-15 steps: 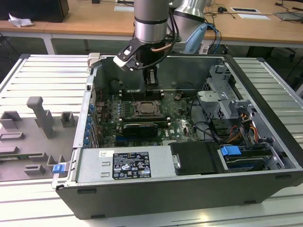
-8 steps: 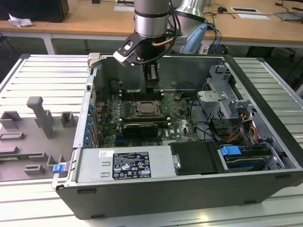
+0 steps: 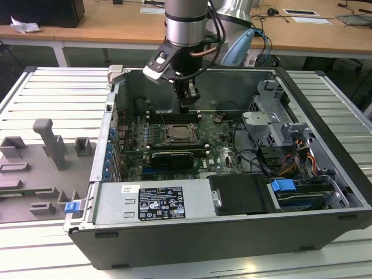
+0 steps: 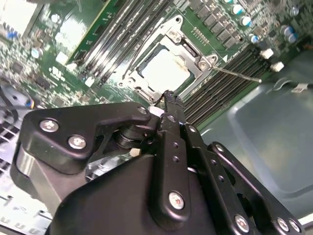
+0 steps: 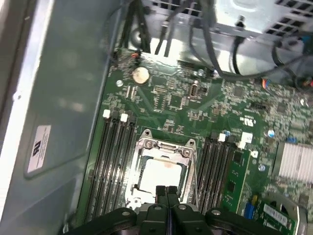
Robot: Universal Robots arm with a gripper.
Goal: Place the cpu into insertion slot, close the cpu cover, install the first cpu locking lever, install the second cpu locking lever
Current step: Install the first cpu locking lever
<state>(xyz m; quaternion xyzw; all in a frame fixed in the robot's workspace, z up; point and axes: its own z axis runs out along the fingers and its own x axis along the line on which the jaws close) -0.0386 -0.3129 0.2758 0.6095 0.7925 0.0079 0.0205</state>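
While the arm is hanging over the open computer case (image 3: pixel 174 256), its claw (image 3: pixel 185 107) is hovering just above the socket (image 3: pixel 167 135), its fingers (image 5: pixel 159 192) pressing together and gripping nothing (a hairline seam is showing between them in the first wrist view). The chip (image 5: pixel 159 174) is lying flat in the socket, and the silver cover (image 5: pixel 165 148) is lying down around it. A thin metal lever (image 4: pixel 238 74) is sticking out from the frame's corner across the memory slots (image 4: pixel 220 85).

A: Your slatted grey worktable (image 3: pixel 52 87) spans the frame from lower left to the right edge.
B: Noted. Your wooden desks (image 3: pixel 116 26) run along the top, with loose papers (image 3: pixel 311 20) at upper right.
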